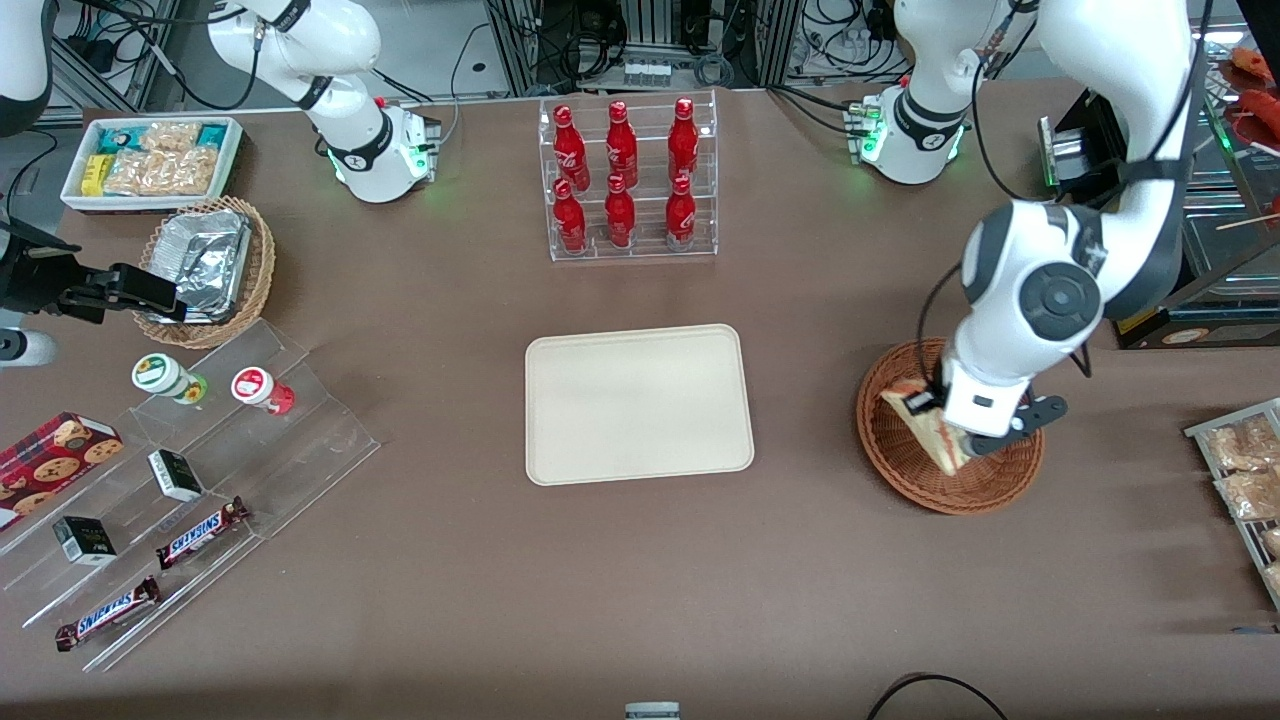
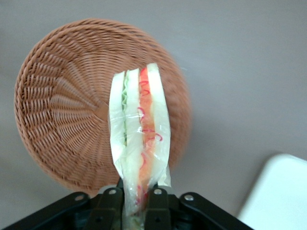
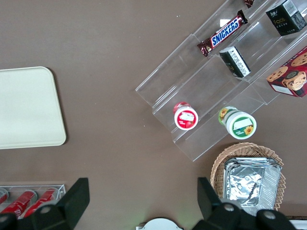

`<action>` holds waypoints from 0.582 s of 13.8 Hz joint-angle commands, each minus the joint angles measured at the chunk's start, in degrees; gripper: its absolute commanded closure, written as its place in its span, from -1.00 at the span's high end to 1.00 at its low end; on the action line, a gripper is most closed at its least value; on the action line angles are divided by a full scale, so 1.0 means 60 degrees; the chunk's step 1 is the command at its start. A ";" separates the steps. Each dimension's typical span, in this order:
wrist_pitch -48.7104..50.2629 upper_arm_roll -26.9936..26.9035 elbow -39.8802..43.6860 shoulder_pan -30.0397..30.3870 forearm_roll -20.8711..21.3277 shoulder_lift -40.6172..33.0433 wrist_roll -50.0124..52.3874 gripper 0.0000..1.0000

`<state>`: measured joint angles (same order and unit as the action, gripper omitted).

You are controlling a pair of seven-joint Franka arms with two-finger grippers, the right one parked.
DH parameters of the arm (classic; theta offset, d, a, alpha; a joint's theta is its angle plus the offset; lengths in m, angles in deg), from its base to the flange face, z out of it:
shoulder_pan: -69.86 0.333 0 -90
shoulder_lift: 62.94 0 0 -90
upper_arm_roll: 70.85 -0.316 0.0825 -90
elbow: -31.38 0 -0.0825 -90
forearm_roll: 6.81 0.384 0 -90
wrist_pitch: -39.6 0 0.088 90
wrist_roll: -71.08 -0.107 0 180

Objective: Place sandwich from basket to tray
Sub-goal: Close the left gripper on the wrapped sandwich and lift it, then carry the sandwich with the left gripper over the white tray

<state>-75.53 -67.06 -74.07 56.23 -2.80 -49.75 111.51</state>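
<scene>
My left gripper [image 1: 962, 447] is shut on the sandwich [image 1: 928, 425], a wrapped white-bread wedge with red, orange and green filling, and holds it lifted above the reddish-brown wicker basket [image 1: 905, 455]. In the left wrist view the sandwich [image 2: 140, 129] stands pinched between the black fingers [image 2: 109, 203], with the basket [image 2: 62, 110] below it showing nothing else inside. The cream tray [image 1: 638, 403] lies flat beside the basket toward the parked arm's end; its corner also shows in the left wrist view [image 2: 280, 191].
A clear rack of red bottles [image 1: 627, 180] stands farther from the front camera than the tray. A clear stepped shelf with candy bars and cups [image 1: 190, 470], a tan basket with a foil container [image 1: 208, 265] and a white snack bin [image 1: 152, 160] lie toward the parked arm's end.
</scene>
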 commanded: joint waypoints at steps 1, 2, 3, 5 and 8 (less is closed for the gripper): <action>0.0484 -0.0060 0.1095 -0.1094 0.0051 0.0291 0.0057 -1.00; 0.0468 -0.0046 0.1415 -0.1490 -0.0109 0.0538 0.0057 -1.00; 0.0468 -0.0046 0.1999 -0.1929 -0.0387 0.0932 0.0072 -1.00; 0.0454 -0.0046 0.2850 -0.2604 -0.0492 0.1752 0.0131 -1.00; 0.0366 -0.0046 0.4168 -0.3585 -0.0507 0.3114 0.0218 -1.00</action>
<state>-74.30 -66.52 -57.20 37.97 -5.21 -37.91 112.36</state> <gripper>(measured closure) 0.841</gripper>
